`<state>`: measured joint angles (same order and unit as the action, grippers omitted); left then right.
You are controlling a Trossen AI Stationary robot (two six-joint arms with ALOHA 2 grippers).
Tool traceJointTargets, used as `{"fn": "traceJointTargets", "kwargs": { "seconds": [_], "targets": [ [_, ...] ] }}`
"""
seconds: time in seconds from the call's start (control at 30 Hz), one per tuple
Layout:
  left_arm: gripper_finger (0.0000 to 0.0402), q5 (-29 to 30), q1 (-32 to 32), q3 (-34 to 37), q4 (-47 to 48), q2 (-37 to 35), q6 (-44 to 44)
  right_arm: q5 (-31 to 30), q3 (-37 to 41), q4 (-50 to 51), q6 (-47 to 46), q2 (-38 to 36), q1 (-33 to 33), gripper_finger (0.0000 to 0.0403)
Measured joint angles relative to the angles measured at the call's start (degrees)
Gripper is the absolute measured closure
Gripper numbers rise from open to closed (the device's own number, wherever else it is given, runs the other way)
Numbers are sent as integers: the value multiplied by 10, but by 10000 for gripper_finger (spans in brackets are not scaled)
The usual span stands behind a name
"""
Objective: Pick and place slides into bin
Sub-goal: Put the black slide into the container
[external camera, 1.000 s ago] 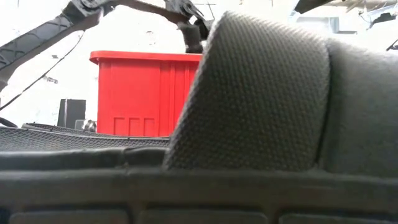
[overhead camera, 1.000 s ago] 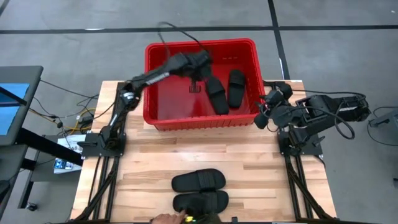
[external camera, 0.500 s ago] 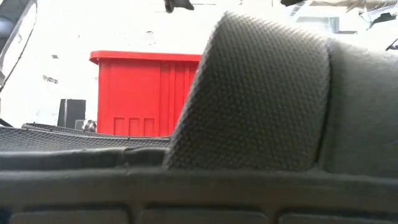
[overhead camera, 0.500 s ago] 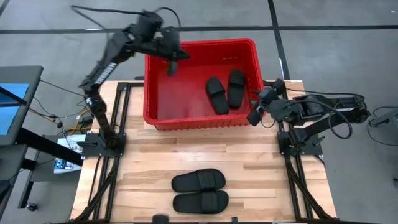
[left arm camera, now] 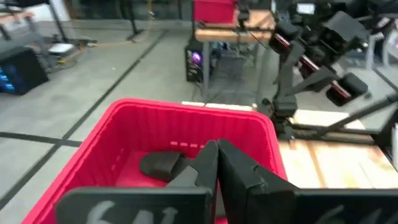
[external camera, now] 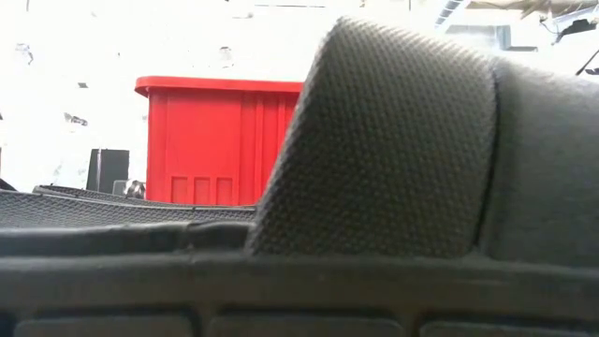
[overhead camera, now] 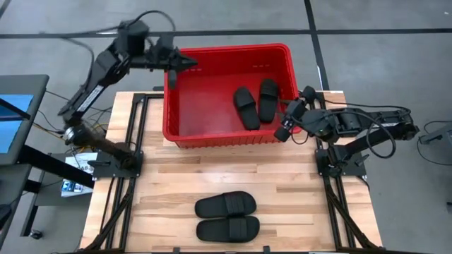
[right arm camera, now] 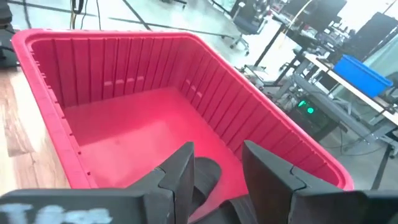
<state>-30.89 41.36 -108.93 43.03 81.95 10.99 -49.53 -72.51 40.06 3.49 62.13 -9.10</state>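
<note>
Looking down, we see two slides (overhead camera: pixel 256 104) already in the red bin (overhead camera: pixel 227 133) at upper centre, two (overhead camera: pixel 226 216) waiting at bottom centre, the left gripper (overhead camera: pixel 185 64) pressed together, the right gripper (overhead camera: pixel 284 121) spread empty beside the bin

Left arm raised high, reaching up and inward, forearm roughly level; left gripper (overhead camera: pixel 185 63) fingers pressed together, nothing between them. Right arm raised, folded, extended inward from its base; right gripper (overhead camera: pixel 284 121) fingers (right arm camera: pixel 178 171) parted, gap empty, tips pointing inward and slightly down.
</note>
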Motion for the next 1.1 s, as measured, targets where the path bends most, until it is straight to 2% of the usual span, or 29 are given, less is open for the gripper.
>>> {"fn": "traceJointTargets", "kwargs": {
  "seconds": [0.23,0.4,0.53,0.67,0.97,1.1],
  "targets": [
    [401,50,-1,274,-188,-186,-76,2,0,1,-3,0,0,278],
    [401,109,-30,424,-294,-312,-117,2,0,1,-4,-8,-2,278],
    [401,158,-57,506,-305,-378,-141,11,0,0,-4,-15,-2,278],
    [401,188,-85,573,-304,-428,-156,54,0,-2,-4,-28,-2,278],
    [401,194,-197,735,-297,-504,-113,167,6,58,13,-16,-52,278],
    [401,202,-257,786,-297,-516,-100,168,16,119,-67,-5,-97,278]
  ]
}}
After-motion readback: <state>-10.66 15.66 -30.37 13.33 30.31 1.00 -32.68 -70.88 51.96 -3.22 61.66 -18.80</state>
